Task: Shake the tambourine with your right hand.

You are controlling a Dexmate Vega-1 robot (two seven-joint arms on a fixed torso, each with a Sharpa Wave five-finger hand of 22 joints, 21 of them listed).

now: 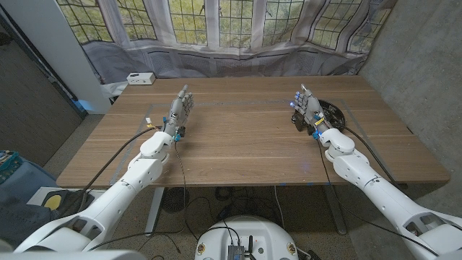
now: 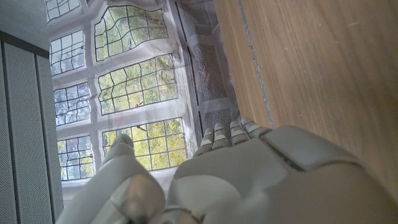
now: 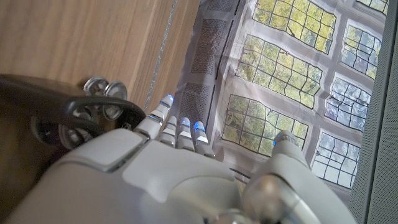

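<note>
A: How are the fingers of the right hand point(image 1: 306, 106)?

B: They are straight and pressed close together, pointing to the far edge of the table point(image 1: 245, 144). The hand holds nothing. It stands on its edge, palm upright, as far as the head view shows. In the right wrist view the fingertips point(image 3: 180, 122) have small blue lights on them.

A: And where is the tambourine point(image 1: 333, 111)?

B: It lies flat on the table, at the right side, just beside the right hand and partly behind it. It is black, with silver jingles point(image 3: 104, 88) in its rim. I cannot tell if the hand touches the rim; in the right wrist view they are very close.

A: The left hand point(image 1: 179, 110)?

B: The same manner: fingers straight, close together, nothing between them. It stands at the left part of the table, well apart from the tambourine. In the left wrist view the fingertips point(image 2: 222, 132) reach toward the far edge.

A: Is there room for moving?

B: Between the two hands the wood is bare and wide. The tambourine is near the right edge of the table. A white box point(image 1: 140, 78) sits at the far left corner. Behind the far edge hangs a curtain point(image 1: 238, 54) under the windows point(image 1: 216, 18).
</note>
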